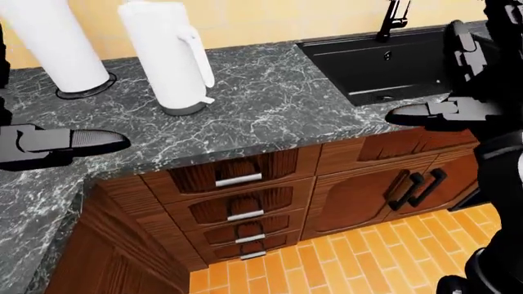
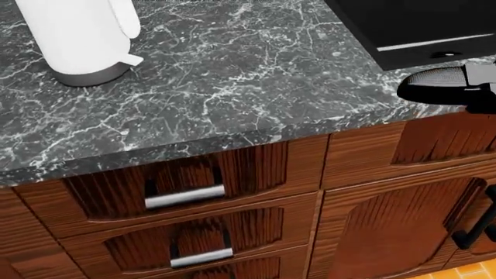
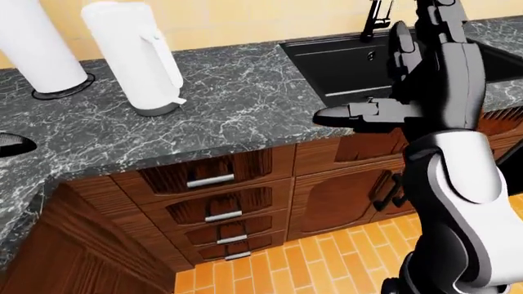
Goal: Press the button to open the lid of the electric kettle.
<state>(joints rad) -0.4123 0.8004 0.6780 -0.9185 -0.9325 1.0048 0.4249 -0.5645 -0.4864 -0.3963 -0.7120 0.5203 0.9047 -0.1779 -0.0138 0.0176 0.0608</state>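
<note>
The white electric kettle stands upright on the dark marble counter, its handle and grey base turned to the right; the head view shows only its lower body. Its lid and button are not clear in any view. In the left-eye view my left hand hovers flat over the counter's left part, below and left of the kettle, fingers stretched out, holding nothing. My right hand hangs flat at the counter's edge beside the sink, far right of the kettle, also open.
A black sink with a faucet is set into the counter at right. A tall white cylinder stands left of the kettle. Below the counter are wooden drawers, cabinet doors with black handles and orange floor tiles.
</note>
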